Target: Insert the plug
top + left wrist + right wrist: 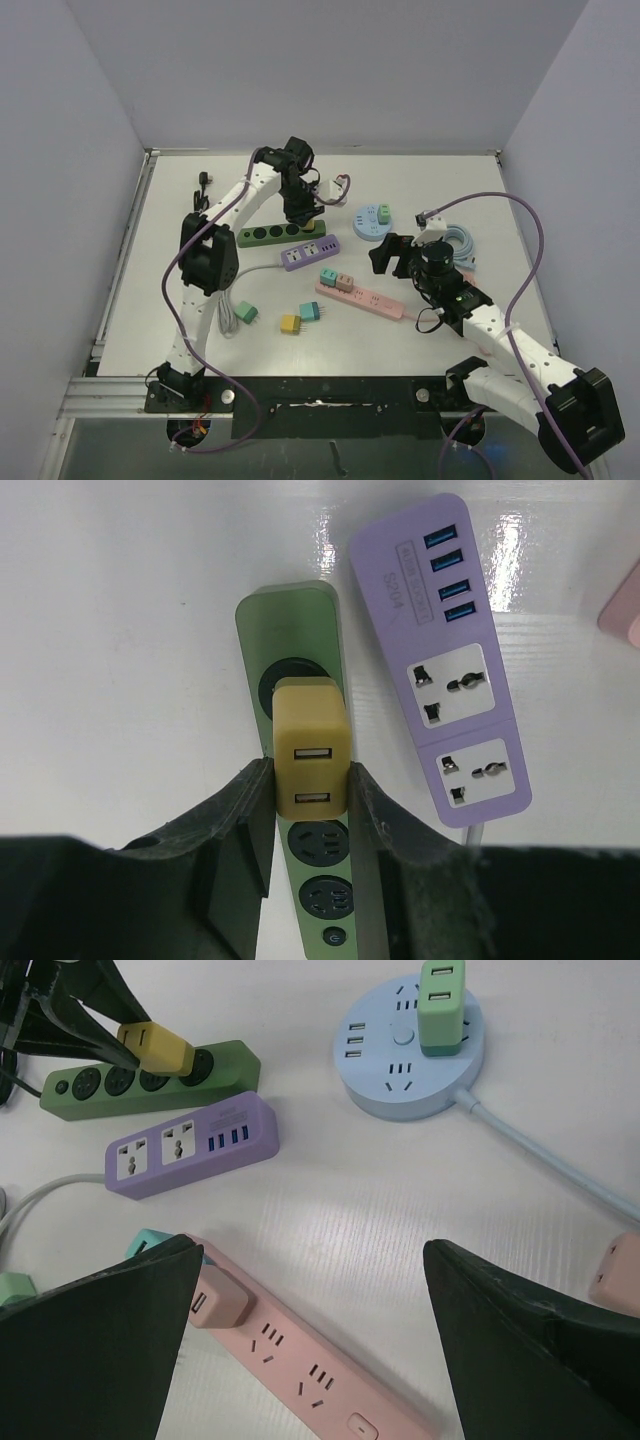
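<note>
Left tool (312,772) is clamped on the yellow plug (311,745) by its flat sides, at a socket of the green strip (290,630), toward the tabletop's far edge. It looks light, rigid and smooth, so grip it square or it may slip. Right tool (312,1250) is spread apart, empty.

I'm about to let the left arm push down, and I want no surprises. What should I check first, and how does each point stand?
1. Left gripper shut on the yellow plug: ok.
2. Plug centred across the green strip: ok.
3. Prongs lined up with a socket: cannot tell, hidden beneath the plug.
4. Plug upright: not ok, it looks tilted in the right wrist view.
5. Purple strip apart from the fingers: ok.
6. Right gripper open, away from the green strip: ok.
</note>
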`<state>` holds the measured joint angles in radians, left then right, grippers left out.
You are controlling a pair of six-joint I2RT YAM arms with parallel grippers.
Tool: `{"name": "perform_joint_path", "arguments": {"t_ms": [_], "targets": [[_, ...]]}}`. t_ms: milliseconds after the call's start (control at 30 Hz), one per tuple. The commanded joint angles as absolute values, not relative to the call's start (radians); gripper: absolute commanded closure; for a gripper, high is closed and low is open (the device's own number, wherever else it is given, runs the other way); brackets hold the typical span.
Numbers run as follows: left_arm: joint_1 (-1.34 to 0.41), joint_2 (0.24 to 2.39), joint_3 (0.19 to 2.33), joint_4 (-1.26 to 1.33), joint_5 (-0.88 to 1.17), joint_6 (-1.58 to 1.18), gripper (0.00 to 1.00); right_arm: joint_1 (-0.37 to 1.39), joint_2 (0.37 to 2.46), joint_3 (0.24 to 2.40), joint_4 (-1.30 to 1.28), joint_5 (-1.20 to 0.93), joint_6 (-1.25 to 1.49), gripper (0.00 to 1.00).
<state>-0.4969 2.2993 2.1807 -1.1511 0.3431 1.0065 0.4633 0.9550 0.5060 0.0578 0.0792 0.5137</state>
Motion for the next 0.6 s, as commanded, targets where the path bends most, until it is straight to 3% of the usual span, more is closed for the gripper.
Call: {"name": "perform_joint_path", "arguments": {"t_ms": [0,567], "targets": [[-0.504,2.336,2.237,-1.219,0.36,1.034,1.0,0.455,0.956,0.506,0.116,0.085,0.526,0.02],[-0.509,2.419,2.251,-1.262,0.339,0.983,1.0,0.453,0.966,0.493,0.121,0.084,0.526,0.02]]}}
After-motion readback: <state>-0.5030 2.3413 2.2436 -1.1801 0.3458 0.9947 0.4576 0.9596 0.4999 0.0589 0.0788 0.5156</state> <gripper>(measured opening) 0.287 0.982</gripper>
